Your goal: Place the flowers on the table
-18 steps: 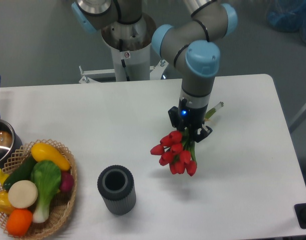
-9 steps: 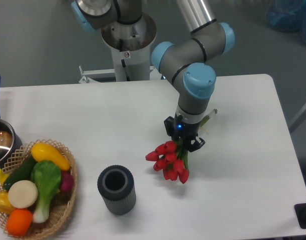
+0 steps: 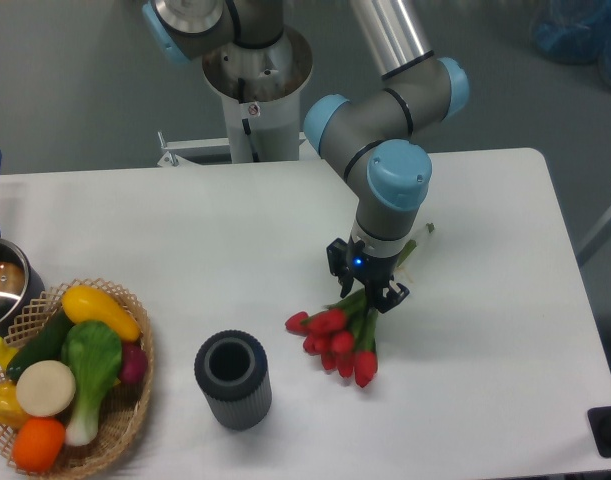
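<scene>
- Since the earlier frames you'll see the hand (image 3: 367, 283) has come lower and a little to the left in the picture, and the flowers (image 3: 335, 334) have gone down with it, their red buds now fanned out close over the tabletop (image 3: 505, 330) just right of centre.
- The tabletop is white with rounded corners and fills most of the lower frame; grey floor shows above it and at the right edge.
- The arm reaches in from the top centre, grey with light-blue joint caps, its wrist pointing downward over the middle-right of the tabletop.
- At the lower left you have a wicker basket (image 3: 135, 400) of toy vegetables: yellow, green, orange and pale pieces.
- The flowers lie slanting, buds to the lower left and green stems running up to the right under the hand; a stem end shows past the wrist on the right. You cannot tell whether the buds touch the surface.
- A dark ribbed cylindrical vase (image 3: 233, 380) stands upright at lower centre, left of the buds and apart from them.
- A pot (image 3: 1, 290) with a blue handle sits at the left edge, cut off by the frame.
- The hand is closed around the stems just above the buds, a small blue light lit on it.
</scene>
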